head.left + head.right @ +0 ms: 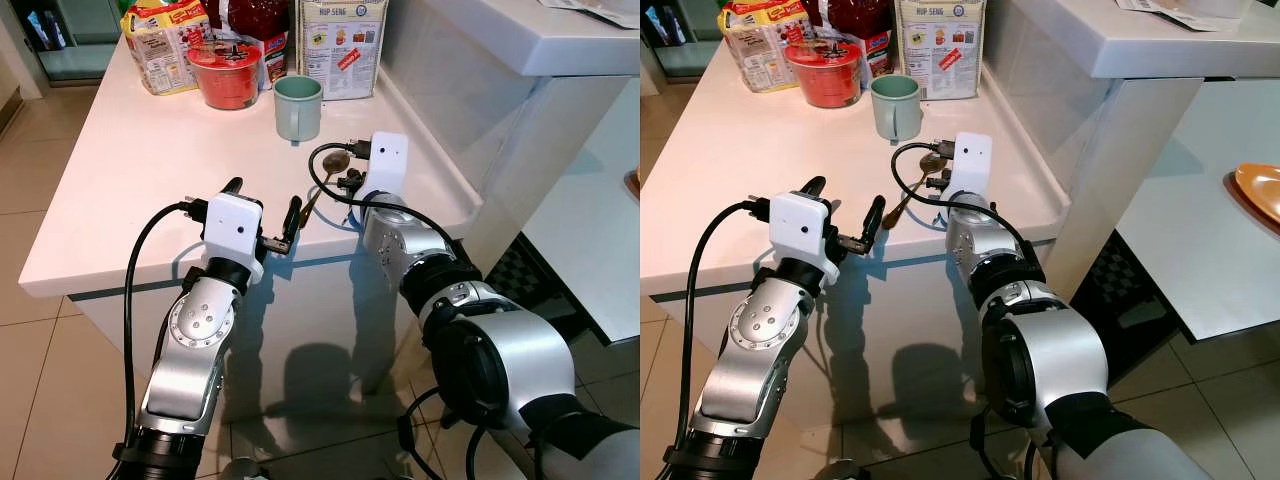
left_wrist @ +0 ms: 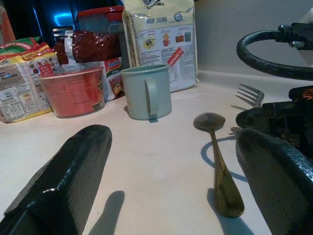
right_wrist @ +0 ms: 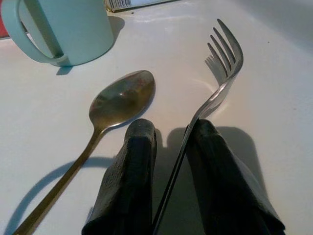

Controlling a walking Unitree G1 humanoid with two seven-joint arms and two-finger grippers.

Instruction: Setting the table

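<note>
Overhead, the broad white rectangular countertop (image 1: 150, 170) spans the head views, with a second white counter (image 1: 1180, 250) off to the robot's right carrying an orange plate (image 1: 1260, 188) at its edge. At the back of the countertop stand a tall cream printed food bag (image 1: 342, 42), a yellow snack packet (image 1: 160, 42) and a dark red packet (image 1: 250, 18); in front of them sit a red translucent plastic tub (image 1: 226, 76) and a pale green ceramic mug (image 1: 298, 106), handle toward the robot.

Left gripper (image 1: 262, 215) hovers at the near edge of the countertop, fingers spread wide and holding nothing (left wrist view: the two black fingers (image 2: 68, 181) frame the scene with open space between them).

Right gripper (image 3: 168, 147) is over the countertop just in front of the mug, fingers pinched narrow on the shaft of a silver metal fork (image 3: 215, 83). Fork tines point away from the wrist, toward the counter's far side, raised slightly above their shadow.

A tarnished bronze-coloured metal spoon (image 3: 110, 110) lies flat on the countertop just beside the fork, bowl near the mug, handle running back toward the near edge between the two grippers. Spoon and fork are close but apart.
</note>
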